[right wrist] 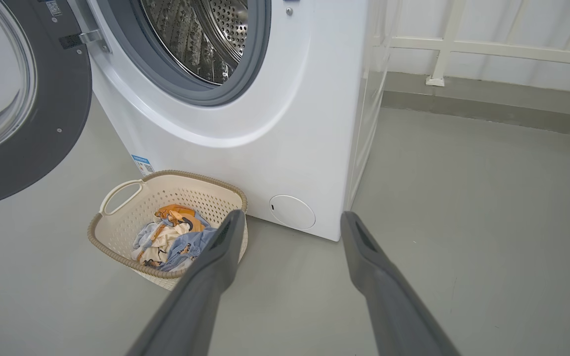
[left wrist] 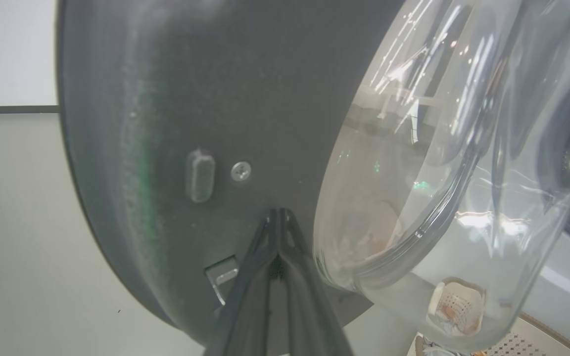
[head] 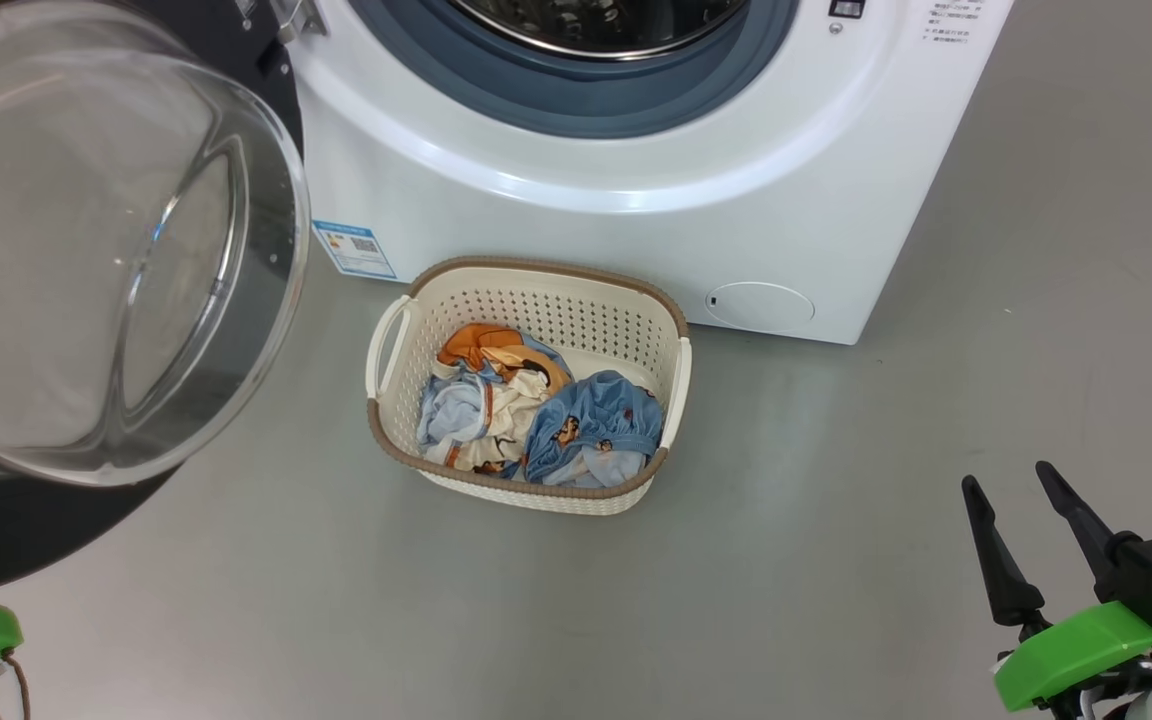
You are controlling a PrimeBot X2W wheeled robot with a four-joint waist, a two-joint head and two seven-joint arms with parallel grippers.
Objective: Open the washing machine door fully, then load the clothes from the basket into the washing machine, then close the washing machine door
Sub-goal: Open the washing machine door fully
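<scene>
Closed dark fingers of left gripper (left wrist: 279,213) rest tips on dark grey inner face of round black glass-bowled washing machine door (left wrist: 141,148). Risk: tips skid, door swings back over cream perforated basket (head: 536,268) of blue bear-print clothes (head: 586,420) beside it. Right gripper (head: 1004,478) spread, empty

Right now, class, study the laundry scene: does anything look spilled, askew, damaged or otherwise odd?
Nothing stands out. The washing machine door stands open, the basket sits upright before the washing machine, and the clothes lie crumpled inside it, none spilled.

Head looks steeply down; low right wrist shares the basket (head: 556,310).
</scene>
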